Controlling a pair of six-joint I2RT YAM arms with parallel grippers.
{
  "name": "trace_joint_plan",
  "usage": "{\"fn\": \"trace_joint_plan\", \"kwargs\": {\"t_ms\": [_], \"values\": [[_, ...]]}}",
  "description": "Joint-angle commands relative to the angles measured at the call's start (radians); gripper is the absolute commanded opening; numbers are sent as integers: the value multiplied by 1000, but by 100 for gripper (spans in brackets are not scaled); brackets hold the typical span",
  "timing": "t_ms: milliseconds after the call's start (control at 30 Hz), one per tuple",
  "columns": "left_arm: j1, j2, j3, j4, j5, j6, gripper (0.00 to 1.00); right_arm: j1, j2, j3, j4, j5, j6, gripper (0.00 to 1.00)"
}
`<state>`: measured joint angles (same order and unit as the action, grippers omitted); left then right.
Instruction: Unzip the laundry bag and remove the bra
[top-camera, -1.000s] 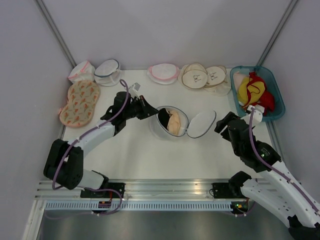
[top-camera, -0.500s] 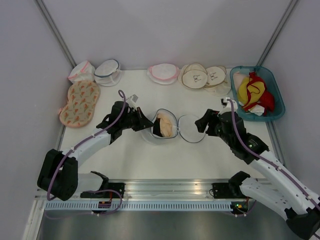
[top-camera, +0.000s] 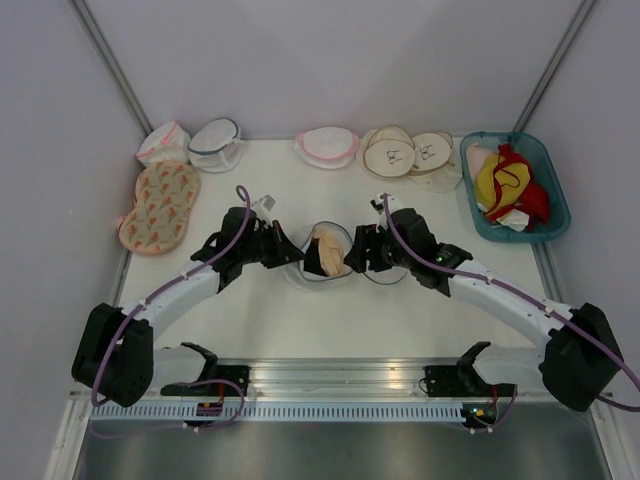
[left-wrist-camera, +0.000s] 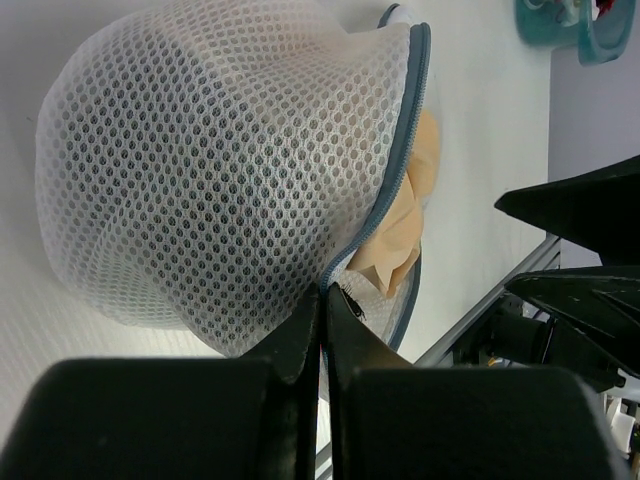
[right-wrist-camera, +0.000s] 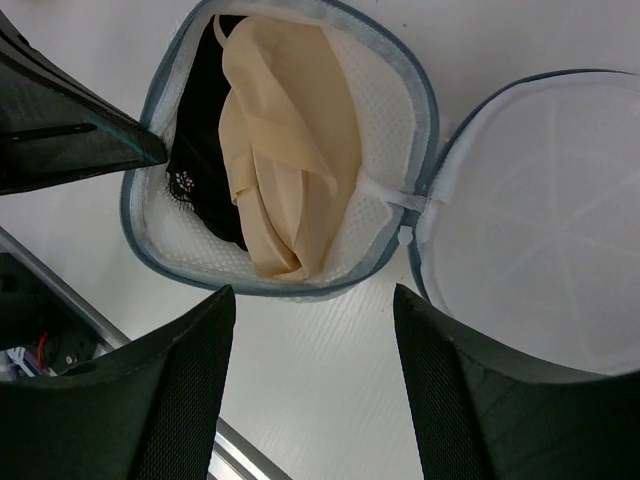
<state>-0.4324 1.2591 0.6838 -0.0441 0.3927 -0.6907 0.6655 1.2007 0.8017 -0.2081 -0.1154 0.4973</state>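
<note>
One round bag (left-wrist-camera: 220, 170) sits mid-desk (top-camera: 300, 320) with one bra (right-wrist-camera: 290, 150) and a black garment inside it. Along the far edge are two pink-trimmed bags (top-camera: 163, 142) (top-camera: 327, 146), one dark-trimmed bag (top-camera: 215, 143) and a cluster of beige rounds (top-camera: 390, 152) whose count I cannot tell. One patterned piece (top-camera: 160, 205) lies at the left edge and one teal basket (top-camera: 472, 200) of red and yellow garments at the right.

The bag is well apart from all of these, with bare desk between it and the near rail.

It is white mesh with blue-grey zip trim, unzipped, and its lid (right-wrist-camera: 540, 200) is flopped open to the right on a small hinge. The bra is peach, folded, and fills only part of the opening.

The left tool (left-wrist-camera: 322, 320) is pinched together on the bag's trim. The right tool (right-wrist-camera: 312, 300) hangs over the opening with its fingers apart, holding nothing.
</note>
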Motion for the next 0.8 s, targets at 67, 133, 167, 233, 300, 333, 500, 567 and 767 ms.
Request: {"fn": "trace_joint_plan", "kwargs": {"t_ms": [67,133,167,233,300,333,500,567,767], "values": [[1,-47,-20,-11,-11,20,2,57,118,102,88,29,-72,70],[1,-56,-27,-8,-3,17,2,81,172,132,99,49,-85,70],[1,-58,-30,-7,-2,14,2,88,190,143,102,51,-91,70],[0,-61,-38,-4,5,11,2,109,250,186,99,80,-104,70],[0,-69,-46,3,6,5,2,121,293,230,92,105,-114,70],[1,-72,-50,7,8,3,2,131,336,246,82,109,-127,69],[1,-81,-56,23,24,-9,2,170,473,343,35,249,-166,49],[1,-81,-61,32,29,-15,2,180,493,364,21,284,-174,34],[1,-81,-66,39,31,-26,2,189,380,332,-1,284,-190,0]]}}
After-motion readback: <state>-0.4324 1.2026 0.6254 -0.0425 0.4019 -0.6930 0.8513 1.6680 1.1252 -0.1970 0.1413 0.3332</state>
